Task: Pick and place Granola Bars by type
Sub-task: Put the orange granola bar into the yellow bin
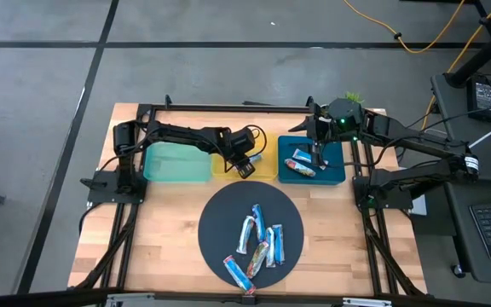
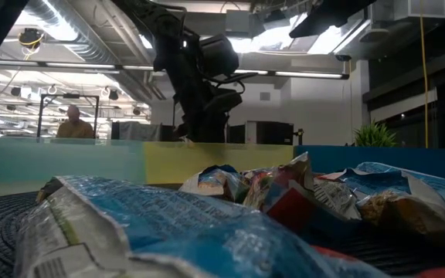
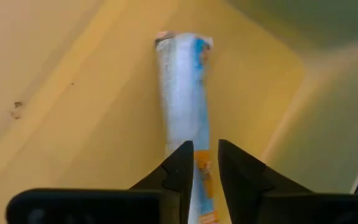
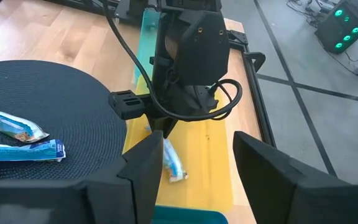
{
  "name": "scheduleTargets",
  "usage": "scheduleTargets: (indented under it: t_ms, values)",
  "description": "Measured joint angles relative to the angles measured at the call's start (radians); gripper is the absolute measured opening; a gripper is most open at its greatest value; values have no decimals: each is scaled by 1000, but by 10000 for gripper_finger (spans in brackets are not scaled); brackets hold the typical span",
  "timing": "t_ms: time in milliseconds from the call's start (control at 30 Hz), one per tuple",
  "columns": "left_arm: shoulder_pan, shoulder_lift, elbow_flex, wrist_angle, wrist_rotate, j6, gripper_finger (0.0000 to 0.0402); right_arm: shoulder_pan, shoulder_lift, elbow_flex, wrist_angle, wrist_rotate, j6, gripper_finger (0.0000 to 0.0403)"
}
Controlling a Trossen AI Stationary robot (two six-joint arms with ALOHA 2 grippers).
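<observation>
My left gripper (image 1: pixel 245 168) reaches down into the yellow tray (image 1: pixel 227 173) and is opening just above a silver-white granola bar (image 3: pixel 184 93) with blue and orange print. That bar also shows below the left gripper in the right wrist view (image 4: pixel 173 163). My right gripper (image 1: pixel 314 158) hovers open over the blue tray (image 1: pixel 335 162), where two bars (image 1: pixel 299 166) lie flat. Several blue, silver-white and red-brown bars (image 1: pixel 258 239) lie on the round black mat (image 1: pixel 216 222). They fill the foreground of the low view (image 2: pixel 207 224). My left gripper parts its two fingers over one end of the silver-white bar, coming from above and slanting down. The fingers lie along the bar's length. The bar lies below the fingers, on the yellow tray's floor.
The teal tray (image 1: pixel 177 162) stands left of the yellow one, and the three trays form a row along the far side. The black mat lies nearer, at the table's middle. Bare wood (image 1: pixel 160 230) shows left and right of the mat. A person sits far behind (image 2: pixel 74 123).
</observation>
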Motion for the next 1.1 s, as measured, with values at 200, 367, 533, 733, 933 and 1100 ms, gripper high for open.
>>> scheduleTargets:
  t_ms: [200,367,533,733,933,1100]
  values:
    - [-2,-1,19,2,9,0,83,0,0,0,0,0,0,198]
    - [-15,-2,58,3,10,14,86,0,0,0,0,0,0,198]
    - [-37,-16,114,-3,46,49,86,0,0,0,-1,0,0,198]
    - [-81,-45,191,-37,65,76,86,0,0,0,-3,0,0,198]
    - [-149,-103,237,-49,60,130,86,0,1,0,-7,0,0,198]
    - [-204,-182,237,-66,32,134,86,0,1,0,-7,0,1,198]
